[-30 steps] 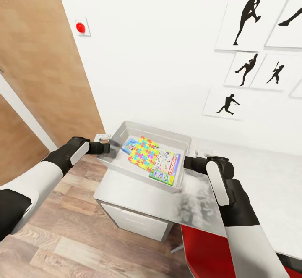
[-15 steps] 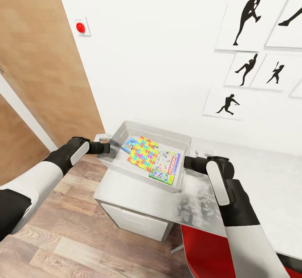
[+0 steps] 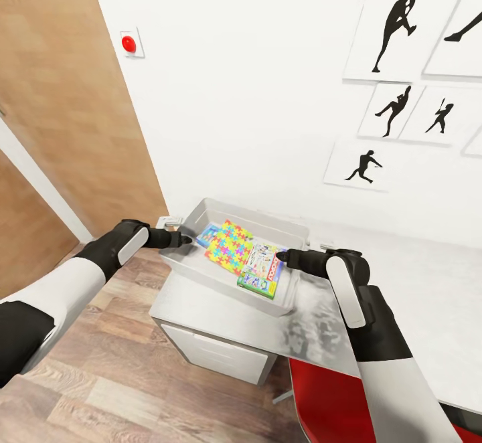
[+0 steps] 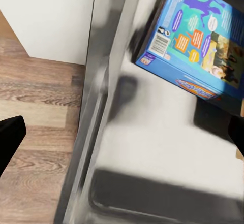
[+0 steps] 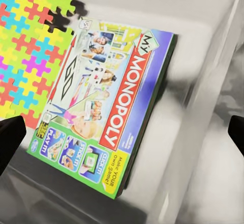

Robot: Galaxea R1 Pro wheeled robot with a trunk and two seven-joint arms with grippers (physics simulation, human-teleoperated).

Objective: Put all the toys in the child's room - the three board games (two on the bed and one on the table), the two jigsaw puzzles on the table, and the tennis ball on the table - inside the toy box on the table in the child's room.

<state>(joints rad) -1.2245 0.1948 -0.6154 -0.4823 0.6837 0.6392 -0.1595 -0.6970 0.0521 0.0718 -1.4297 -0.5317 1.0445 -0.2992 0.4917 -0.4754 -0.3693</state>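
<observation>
Presently, left gripper (image 3: 182, 238): at the bin's (image 3: 201, 271) 9 o'clock end wall. In the left wrist view its two dark fingertips (image 4: 11, 137) sit far apart, one outside over the floor (image 4: 35, 132), one inside, so the jaws stand wide and straddle the rim without closing on it.

Right gripper (image 3: 286, 257): at the bin's 3 o'clock end wall. In the right wrist view its fingertips (image 5: 10, 137) show at opposite edges, one inside the bin, one outside over the table (image 3: 402, 296); jaws wide, astride the wall, gripping nothing.

Left arm: reaches in from 8 o'clock, forearm slanting upward, dark wrist pointing toward 3 o'clock.

Right arm: rises from 5 o'clock, bends sharply at the elbow, wrist turned toward 9 o'clock.

Bin: light grey, tilted, on the table's corner above the pale cabinet (image 3: 214, 352).

Contents, from 9 to 3 o'clock:
- blue game (image 3: 207, 233), partly under the puzzle; in the left wrist view, lying flat on the bin floor.
- puzzle (image 3: 229, 247), many-coloured, at the middle.
- Monopoly game (image 3: 262, 268), touching the puzzle's edge, just beside the right gripper's wall.

Surroundings: red chair (image 3: 328, 396) at 5 o'clock under the table; silhouette pictures (image 3: 395, 122) on the wall at 1 o'clock; red button (image 3: 128, 43) at 11 o'clock beside the wooden door (image 3: 60, 95).
</observation>
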